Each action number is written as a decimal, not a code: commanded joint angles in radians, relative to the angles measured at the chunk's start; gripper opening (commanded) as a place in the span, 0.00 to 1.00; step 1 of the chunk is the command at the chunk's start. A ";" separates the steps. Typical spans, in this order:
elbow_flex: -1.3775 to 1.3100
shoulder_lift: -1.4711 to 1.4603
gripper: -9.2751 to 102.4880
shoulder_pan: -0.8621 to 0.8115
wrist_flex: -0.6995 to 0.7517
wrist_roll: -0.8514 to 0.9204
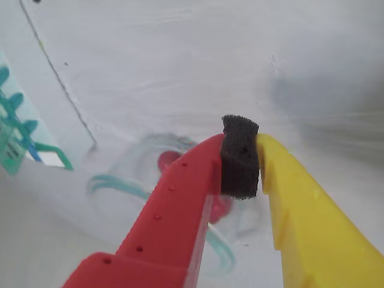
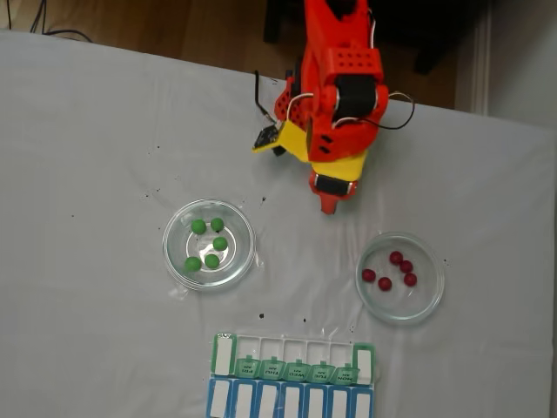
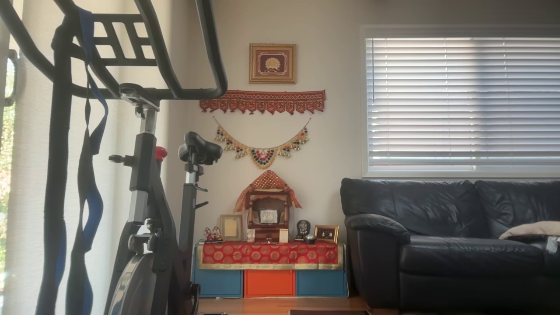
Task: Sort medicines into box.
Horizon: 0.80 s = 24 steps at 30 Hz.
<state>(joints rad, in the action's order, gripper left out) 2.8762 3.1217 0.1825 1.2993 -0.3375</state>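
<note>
Fixed view, hand [image 2: 329,207] above red medicines [image 2: 391,270]

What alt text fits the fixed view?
A red and yellow arm reaches down over a white table, its end effector above two glass dishes: five green balls in the left, five red balls in the right. A pill box with green lids sits at the bottom edge.

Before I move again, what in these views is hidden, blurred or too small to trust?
- Wrist view: the round clear glass dish and dark red balls are blurred, partly behind the red finger; count unreadable.
- Wrist view: the gripper fingers press a black foam pad; no ball visible between them.
- Fixed view: day labels on the long white pill organiser's green lids are too small to read.
- Fixed view: the blue-framed row is cut off by the bottom edge.
</note>
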 commanded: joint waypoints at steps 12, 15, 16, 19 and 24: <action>-0.492 -0.051 0.09 0.009 -0.009 0.141; -0.672 -0.275 0.09 0.017 0.021 0.218; -0.753 -0.371 0.09 0.018 0.043 0.249; -0.982 -0.609 0.10 -0.006 0.091 0.313; -1.075 -0.730 0.10 0.009 0.052 0.439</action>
<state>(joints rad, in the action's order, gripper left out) 1.9006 2.4314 0.1795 1.3698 0.0506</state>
